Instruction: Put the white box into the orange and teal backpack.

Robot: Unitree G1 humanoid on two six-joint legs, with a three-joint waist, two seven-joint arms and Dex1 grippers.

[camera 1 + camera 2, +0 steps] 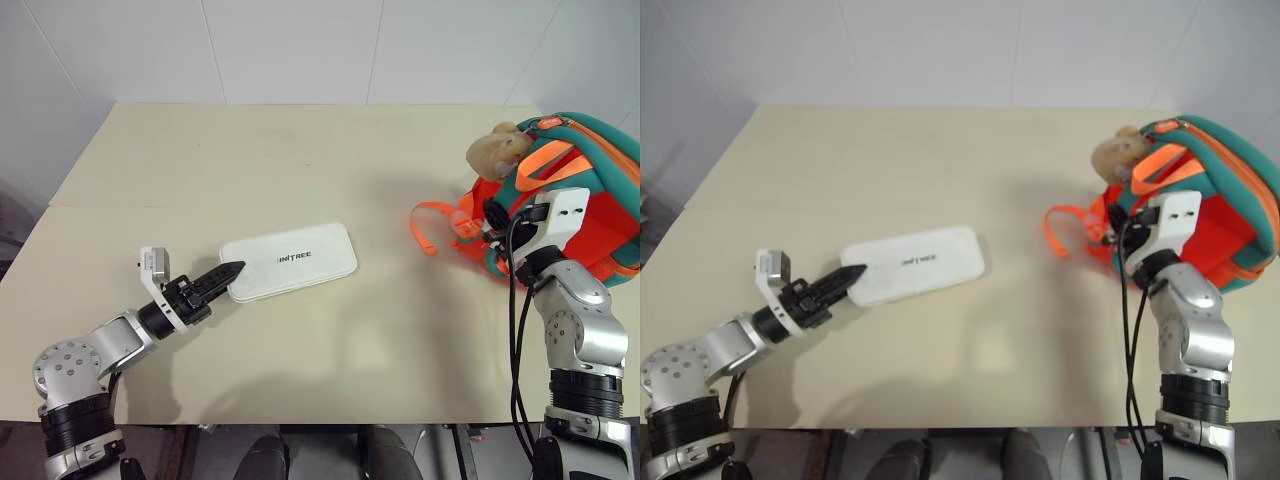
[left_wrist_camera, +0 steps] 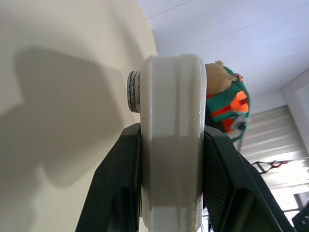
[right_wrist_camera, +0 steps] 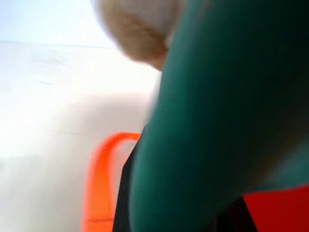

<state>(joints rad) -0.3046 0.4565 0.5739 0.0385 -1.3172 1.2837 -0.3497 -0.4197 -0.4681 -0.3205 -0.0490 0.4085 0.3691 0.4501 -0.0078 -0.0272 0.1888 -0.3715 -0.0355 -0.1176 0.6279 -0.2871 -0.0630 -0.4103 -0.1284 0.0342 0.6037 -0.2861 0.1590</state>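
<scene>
Our left gripper (image 1: 228, 272) has its 2 black jaws clamped on the near-left end of the white box (image 1: 292, 260); in the left wrist view the box's rounded edge (image 2: 171, 145) sits squeezed between both fingers (image 2: 120, 188). Our right gripper (image 1: 497, 232) is pressed into the front of the backpack (image 1: 590, 190), and we cannot tell whether its jaws are together or apart, since teal fabric (image 3: 222, 121) crowds its wrist view.

The box is held just above the middle of the beige table (image 1: 300, 160), lettering up, well apart from the backpack. The backpack stands at the table's right edge, orange with teal trim, a tan plush toy (image 1: 497, 152) at its top and 1 orange webbing loop (image 1: 428, 222) trailing onto the tabletop. A faint seam (image 1: 100, 206) crosses the table's left part. White panelled walls (image 1: 300, 50) rise behind the table.
</scene>
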